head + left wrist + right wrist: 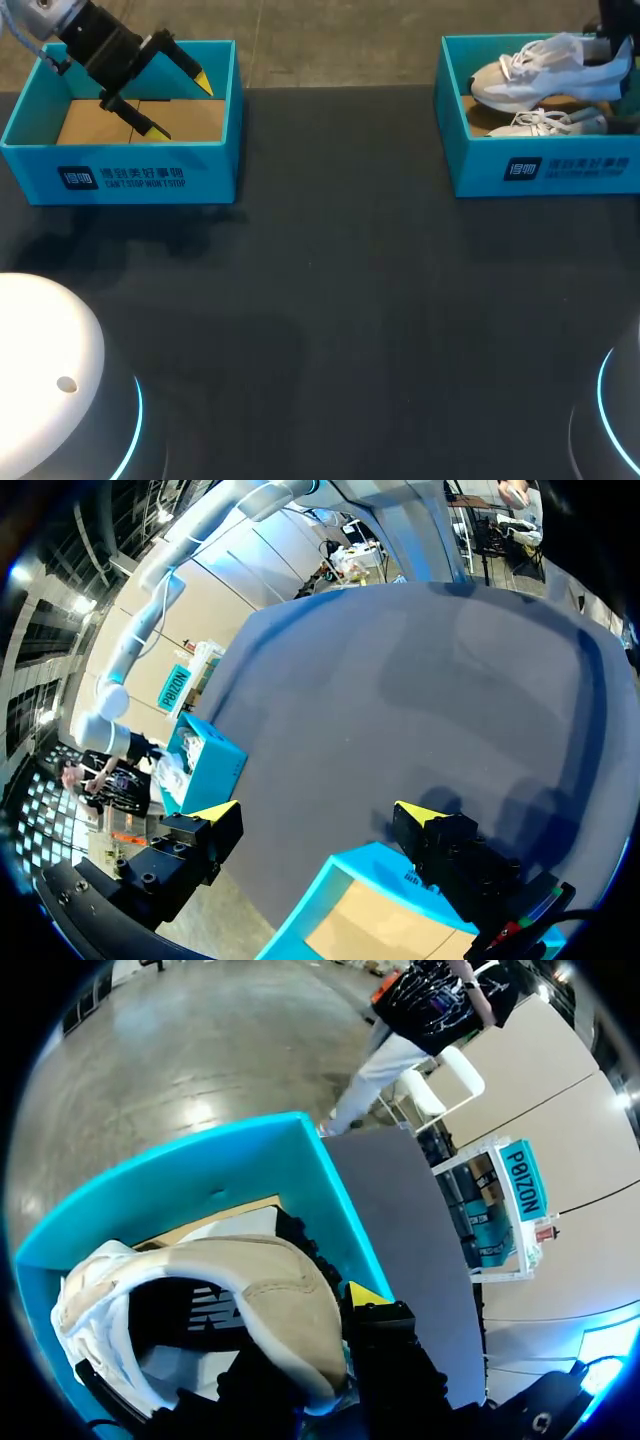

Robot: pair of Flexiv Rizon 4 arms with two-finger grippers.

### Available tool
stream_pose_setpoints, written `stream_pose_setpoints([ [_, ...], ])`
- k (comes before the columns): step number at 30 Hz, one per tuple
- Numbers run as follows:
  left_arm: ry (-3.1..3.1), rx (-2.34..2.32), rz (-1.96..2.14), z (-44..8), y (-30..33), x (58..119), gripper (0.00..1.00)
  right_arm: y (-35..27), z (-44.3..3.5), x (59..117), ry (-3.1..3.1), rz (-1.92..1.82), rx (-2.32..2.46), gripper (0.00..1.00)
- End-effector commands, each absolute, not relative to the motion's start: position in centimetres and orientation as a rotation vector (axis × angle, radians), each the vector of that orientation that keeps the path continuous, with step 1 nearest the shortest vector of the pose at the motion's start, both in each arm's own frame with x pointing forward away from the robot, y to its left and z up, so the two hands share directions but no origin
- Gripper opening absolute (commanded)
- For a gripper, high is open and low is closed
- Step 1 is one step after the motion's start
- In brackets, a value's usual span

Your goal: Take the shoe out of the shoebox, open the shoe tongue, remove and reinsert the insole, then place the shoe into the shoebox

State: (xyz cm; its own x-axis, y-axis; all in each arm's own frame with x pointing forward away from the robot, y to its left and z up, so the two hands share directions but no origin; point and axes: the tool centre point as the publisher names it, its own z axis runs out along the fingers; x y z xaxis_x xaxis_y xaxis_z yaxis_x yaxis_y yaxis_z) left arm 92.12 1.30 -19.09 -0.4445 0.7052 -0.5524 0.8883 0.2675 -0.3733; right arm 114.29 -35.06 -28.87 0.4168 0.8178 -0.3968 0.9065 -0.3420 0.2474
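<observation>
Spotted the shoe (540, 68) in the upper right of the head view, riding on top of a second shoe (550, 122) inside the right shoebox (545, 155). Long axis running left to right across the frame, toe toward the left, heel toward the right edge, exactly where the right arm comes in. So no contest on which arm is nearer: right one, already at the heel.

From the right wrist view, looks like the right gripper (345, 1305) clamped on the heel collar, with one yellow fingertip (368, 1293) pressed against the back of the heel. Can't actually see the other finger, presumably tucked inside the opening, so calling it a grip on the shoe is a judgement more than a sighting. Next bit probably just setting it down in the box, then opening the gripper.

Left gripper (182, 107) way off in the upper left, hanging over the empty left shoebox (210, 175), spread wide with nothing in it. Well apart from the shoe, no help for now.

Hard to make out: right gripper basically cut off at the head view's corner, just a dark bit of arm there. Insole and tongue mostly lost too, only a dark opening under the collar in the wrist view. Second shoe half buried behind the box wall.
</observation>
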Motion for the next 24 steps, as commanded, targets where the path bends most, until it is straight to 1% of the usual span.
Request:
stream_pose_setpoints([
  [1, 2.269, 1.470, -0.944, -19.0, 1.3, 92.1, 1.00, -35.4, -29.8, 115.4, 1.470, -0.298, 2.258, 0.00],
  [24, 2.269, 1.470, -0.944, -19.0, 1.3, 92.1, 1.00, -35.8, -33.1, 115.9, 1.490, -0.322, 2.283, 0.00],
])
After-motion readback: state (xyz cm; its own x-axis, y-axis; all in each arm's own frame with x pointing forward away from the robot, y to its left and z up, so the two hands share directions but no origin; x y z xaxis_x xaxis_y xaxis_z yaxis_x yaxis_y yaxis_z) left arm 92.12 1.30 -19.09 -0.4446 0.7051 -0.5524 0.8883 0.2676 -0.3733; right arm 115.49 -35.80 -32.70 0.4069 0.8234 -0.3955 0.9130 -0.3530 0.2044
